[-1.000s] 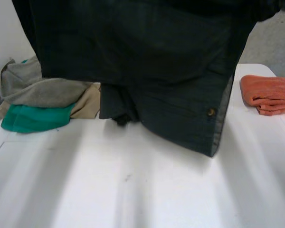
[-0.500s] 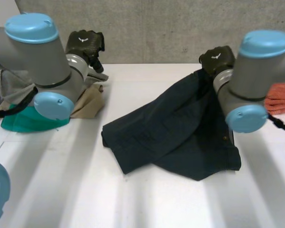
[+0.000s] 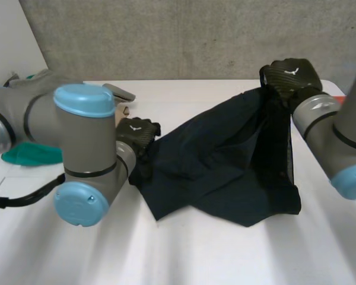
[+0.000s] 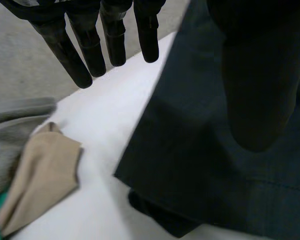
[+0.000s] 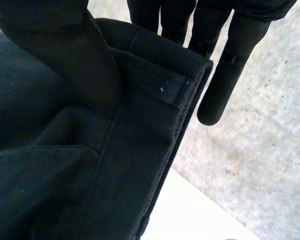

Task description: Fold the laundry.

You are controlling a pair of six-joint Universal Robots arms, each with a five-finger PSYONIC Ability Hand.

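The dark garment (image 3: 219,160) lay in a loose heap across the middle of the white tabletop (image 3: 196,249), with one side drawn up off the surface. The right hand (image 3: 291,77) held that raised side. In its wrist view the thumb pressed on the front of the thick waistband (image 5: 160,80) and the fingers (image 5: 225,85) ran straight behind it, so the cloth was pinched between them. The left hand (image 3: 136,133) sat at the opposite edge of the garment, low over the tabletop. Its fingers (image 4: 72,60) were straight and spread from the thumb, which hovered over the dark cloth, and it had hold of nothing. Beside that edge lay a tan cloth (image 4: 40,175) and a grey cloth (image 4: 10,130).

The fabric looked like a soft, fairly light woven cloth that would sag and crumple wherever it was unsupported, and it should not be slippery. The stitched waistband and the hemmed edges were probably the firmest places to pinch. The edge beneath the left hand seemed the natural second hold for spreading the garment flat.
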